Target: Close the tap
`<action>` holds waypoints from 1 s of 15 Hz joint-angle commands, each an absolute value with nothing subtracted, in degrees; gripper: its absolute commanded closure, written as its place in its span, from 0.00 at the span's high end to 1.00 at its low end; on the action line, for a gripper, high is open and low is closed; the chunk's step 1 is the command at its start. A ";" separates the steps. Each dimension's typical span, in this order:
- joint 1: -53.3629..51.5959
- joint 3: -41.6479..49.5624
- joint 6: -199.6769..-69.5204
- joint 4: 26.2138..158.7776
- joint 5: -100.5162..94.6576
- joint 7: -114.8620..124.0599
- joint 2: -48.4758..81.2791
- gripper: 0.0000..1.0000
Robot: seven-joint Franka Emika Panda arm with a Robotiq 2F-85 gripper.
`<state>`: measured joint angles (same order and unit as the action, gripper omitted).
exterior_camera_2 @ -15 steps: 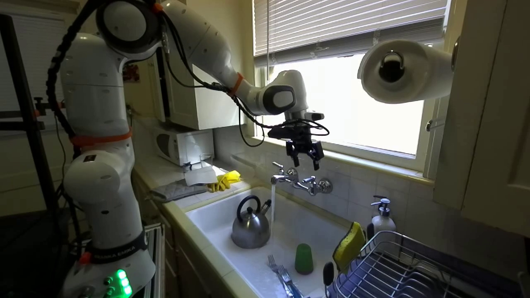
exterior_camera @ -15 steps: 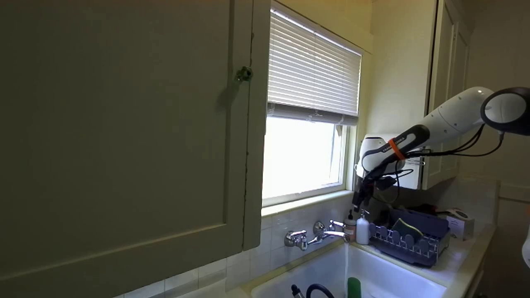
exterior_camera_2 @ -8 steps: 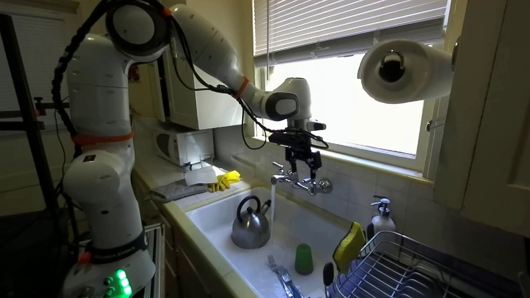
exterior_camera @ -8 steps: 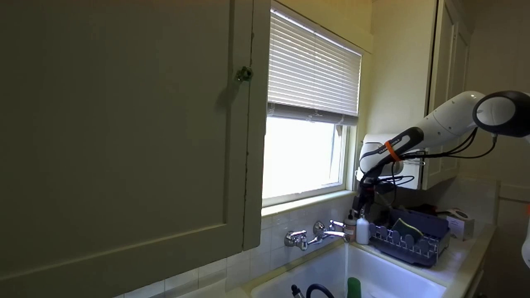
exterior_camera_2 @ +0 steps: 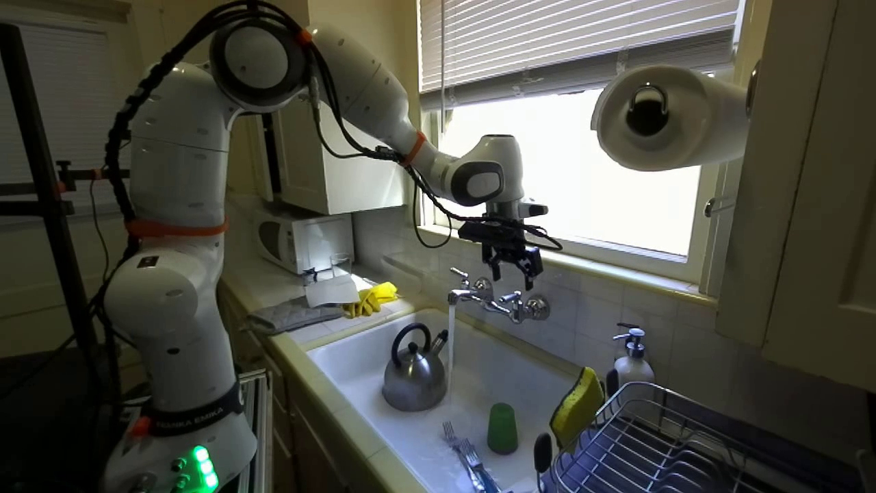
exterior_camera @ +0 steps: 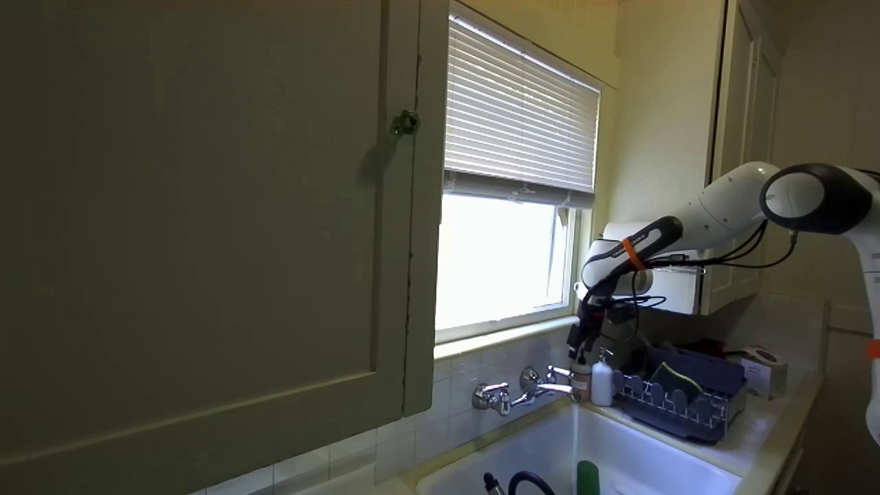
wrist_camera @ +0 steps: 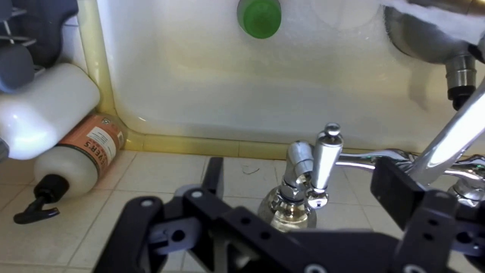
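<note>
The chrome tap [exterior_camera_2: 498, 307] is mounted on the tiled wall above the sink, and water runs from its spout [exterior_camera_2: 462, 295]. The tap also shows in an exterior view [exterior_camera: 526, 396] and in the wrist view [wrist_camera: 291, 204]. My gripper [exterior_camera_2: 513, 279] is open and empty, pointing down just above the tap handle nearer the soap bottles. It also shows in an exterior view [exterior_camera: 573, 355]. In the wrist view the open fingers [wrist_camera: 304, 185] stand on either side of that chrome handle [wrist_camera: 327, 161], apart from it. The spout lies beyond the right finger.
The sink [exterior_camera_2: 540, 363] holds a steel kettle [exterior_camera_2: 414, 376], a green cup [exterior_camera_2: 503, 430] and forks [exterior_camera_2: 469, 455]. White [wrist_camera: 53, 110] and orange-labelled [wrist_camera: 96, 142] pump bottles stand beside a dish rack [exterior_camera_2: 657, 438] with a sponge [exterior_camera_2: 578, 407]. The window sill [exterior_camera_2: 616, 272] is behind the gripper.
My gripper first moved down toward the tap, then shifted, rightward in one exterior picture and leftward in the other. The arm's elbow leaned forward. The fingers stayed open; water still runs.
</note>
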<state>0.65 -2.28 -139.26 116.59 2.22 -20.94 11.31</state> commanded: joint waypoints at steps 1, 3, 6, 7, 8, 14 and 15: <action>1.12 -3.80 -137.55 111.15 4.55 -22.68 17.02 1.00; 1.31 -4.09 -137.40 110.22 4.01 -22.25 18.89 1.00; 1.83 -3.97 -137.51 110.49 3.82 -21.35 20.17 1.00; 1.95 -3.82 -137.99 110.27 3.58 -21.01 20.97 1.00; 2.12 -3.80 -137.81 109.98 3.56 -20.86 21.56 1.00; 2.90 -2.82 -138.38 109.28 3.42 -17.82 22.61 1.00; 2.89 -2.23 -138.62 109.06 2.99 -16.25 22.80 1.00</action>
